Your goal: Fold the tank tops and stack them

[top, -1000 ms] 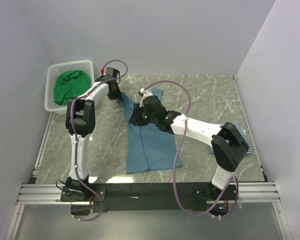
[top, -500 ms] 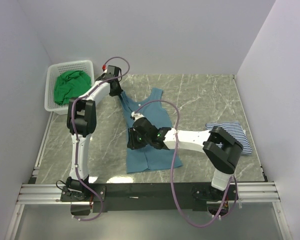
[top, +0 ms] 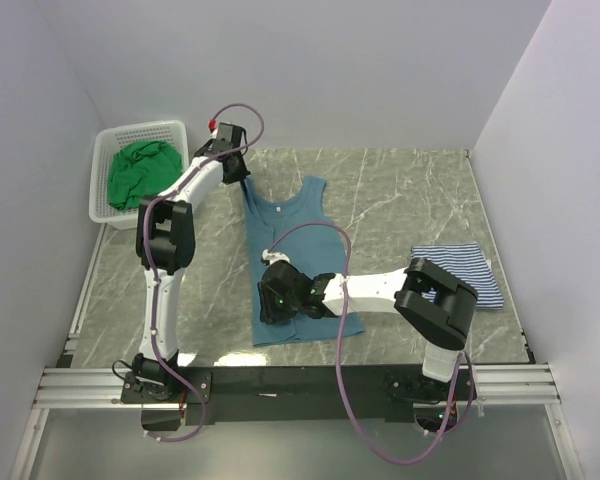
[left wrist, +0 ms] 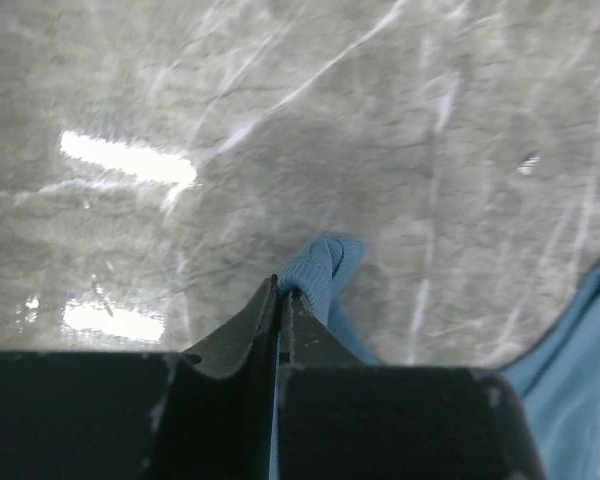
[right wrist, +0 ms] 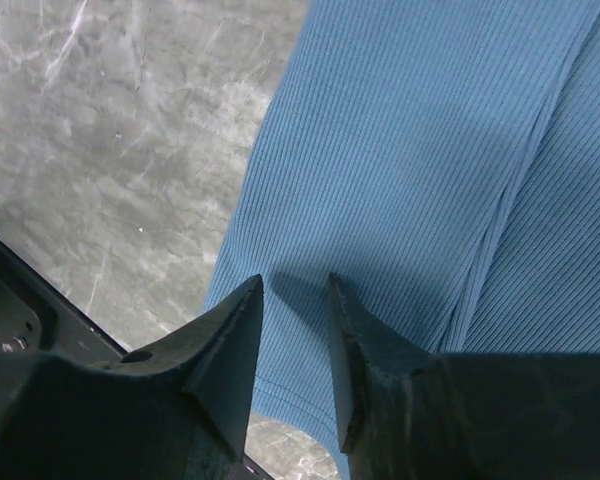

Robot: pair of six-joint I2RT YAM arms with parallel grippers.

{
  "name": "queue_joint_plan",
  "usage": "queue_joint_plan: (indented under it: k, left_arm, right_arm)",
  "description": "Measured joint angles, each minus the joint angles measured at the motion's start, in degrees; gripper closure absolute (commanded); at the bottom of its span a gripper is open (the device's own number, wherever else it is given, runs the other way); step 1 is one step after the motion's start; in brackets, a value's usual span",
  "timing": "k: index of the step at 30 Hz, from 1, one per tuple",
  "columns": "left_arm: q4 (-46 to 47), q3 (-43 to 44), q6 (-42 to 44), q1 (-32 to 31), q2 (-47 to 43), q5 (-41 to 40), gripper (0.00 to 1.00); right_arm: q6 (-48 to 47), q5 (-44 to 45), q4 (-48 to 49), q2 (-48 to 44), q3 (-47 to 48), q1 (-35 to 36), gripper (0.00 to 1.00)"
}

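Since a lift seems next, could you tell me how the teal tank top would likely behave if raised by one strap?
Probably floppy: its strap bunches where the left claw pinches it, so the teal tank top would likely drape. Thin ribbed cloth lying flat suggests it is light.

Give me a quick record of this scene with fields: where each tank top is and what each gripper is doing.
teal tank top: spread flat in the middle of the table, not yet folded
left gripper: shut on the teal tank top's far-left shoulder strap
right gripper: open, over the teal tank top near its near-left hem
striped tank top: compact rectangle on the right side of the table
green tank top: bunched inside the basket
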Motion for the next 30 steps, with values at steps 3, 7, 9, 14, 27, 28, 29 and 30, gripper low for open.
queue_joint_plan:
  k: [3, 7, 9, 14, 27, 28, 29, 30]
  left_arm:
    - [0.00, 1.51, 0.11, -0.74, 0.04, 0.00, 0.96]
    - [-0.26, 3.54, 0.20, -1.73, 0.79, 0.00, 0.96]
    - [-0.85, 5.03, 0.20, -2.12, 1.81, 0.00, 0.96]
    - [-1.20, 6.58, 0.20, -2.82, 4.92, 0.02, 0.92]
    - [1.81, 6.56, -0.07, -3.08, 7.28, 1.33, 0.54]
    - [2.05, 6.60, -0.09, -3.06, 7.26, 1.66, 0.52]
    - [2.40, 6.60, -0.13, -3.08, 7.23, 2.03, 0.50]
    - [2.89, 6.60, -0.24, -3.06, 7.15, 2.43, 0.50]
  right_arm:
    - [1.20, 0.26, 0.39, 0.00, -0.24, 0.24, 0.63]
    - [2.49, 0.35, 1.84, 0.02, -0.87, 0.48, 0.63]
    - [2.91, 0.50, 2.19, 0.11, -0.94, 0.70, 0.63]
    - [4.07, 0.70, 2.86, 0.11, -1.22, 0.98, 0.63]
    - [6.29, 2.12, 6.03, -4.20, -5.81, 1.33, 0.44]
    - [6.38, 2.60, 5.66, -5.38, -6.40, 1.31, 0.44]
    - [6.60, 3.23, 5.16, -6.78, -6.91, 1.03, 0.44]
    - [6.69, 3.80, 4.70, -8.22, -7.28, 0.85, 0.44]
